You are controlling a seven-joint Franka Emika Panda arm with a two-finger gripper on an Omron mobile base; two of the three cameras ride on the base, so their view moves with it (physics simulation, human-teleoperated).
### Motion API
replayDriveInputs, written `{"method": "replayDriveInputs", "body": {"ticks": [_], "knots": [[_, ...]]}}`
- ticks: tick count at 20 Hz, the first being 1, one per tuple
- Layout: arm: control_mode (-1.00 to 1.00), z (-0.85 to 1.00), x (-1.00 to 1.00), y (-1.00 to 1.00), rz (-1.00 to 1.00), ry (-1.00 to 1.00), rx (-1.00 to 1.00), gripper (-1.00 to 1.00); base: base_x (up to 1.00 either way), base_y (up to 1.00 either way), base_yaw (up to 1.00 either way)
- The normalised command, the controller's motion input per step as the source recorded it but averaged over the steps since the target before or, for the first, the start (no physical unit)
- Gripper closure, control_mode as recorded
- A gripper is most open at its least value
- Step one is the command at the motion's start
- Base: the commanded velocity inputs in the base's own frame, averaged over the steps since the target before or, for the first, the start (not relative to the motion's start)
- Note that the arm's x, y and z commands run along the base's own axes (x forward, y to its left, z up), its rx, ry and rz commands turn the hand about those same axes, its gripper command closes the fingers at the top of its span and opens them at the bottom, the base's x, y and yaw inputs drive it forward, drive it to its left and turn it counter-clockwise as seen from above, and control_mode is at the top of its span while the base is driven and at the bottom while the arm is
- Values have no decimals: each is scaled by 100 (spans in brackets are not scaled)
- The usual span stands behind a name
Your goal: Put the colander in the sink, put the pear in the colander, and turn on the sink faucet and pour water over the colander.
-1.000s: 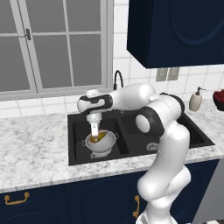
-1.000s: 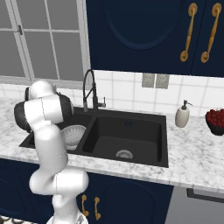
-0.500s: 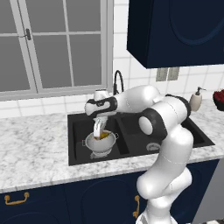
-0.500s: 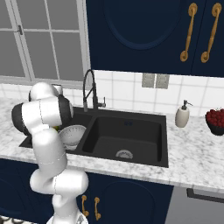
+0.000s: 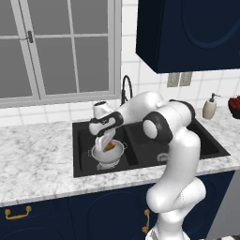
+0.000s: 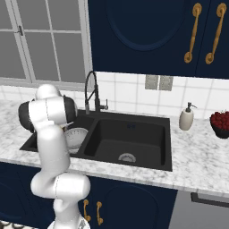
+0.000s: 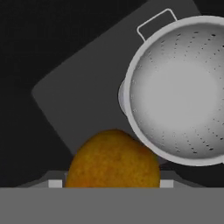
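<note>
The white-silver colander stands in the left basin of the black sink. My gripper hangs just above it, shut on the golden-brown pear. In the hand view the pear sits between my fingertips at the bottom. The colander lies below it, up and to the right, so the pear hangs over the colander's near rim. The colander also peeks out behind my arm in the right base view. The black gooseneck sink faucet stands behind the divider. No water runs from it.
A white soap dispenser and a dark bowl of red fruit stand on the marble counter to the right of the sink. A window is behind the counter and dark cabinets hang above it.
The hand with the pear has shifted slightly right over the colander, and the arm has swung with it. The colander has not moved.
</note>
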Motion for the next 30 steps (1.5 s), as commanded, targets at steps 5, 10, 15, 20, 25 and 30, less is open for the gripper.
{"method": "replayDriveInputs", "body": {"ticks": [5, 10, 15, 20, 25, 30], "knots": [[-100, -39, 46, -3, -16, -2, -15, 100, 0, 0, 0], [-100, -37, 52, -6, -17, 0, -10, 100, 0, 0, 0], [-100, -39, 45, 0, -16, 0, -9, 100, 0, 0, 0], [-100, -39, 18, -9, -16, -3, -10, 100, 0, 0, 0], [-100, -31, 0, -28, -13, -9, -8, 100, 0, 0, 0], [-100, -23, 0, -10, -11, -9, -5, -100, 0, 0, 0]]}}
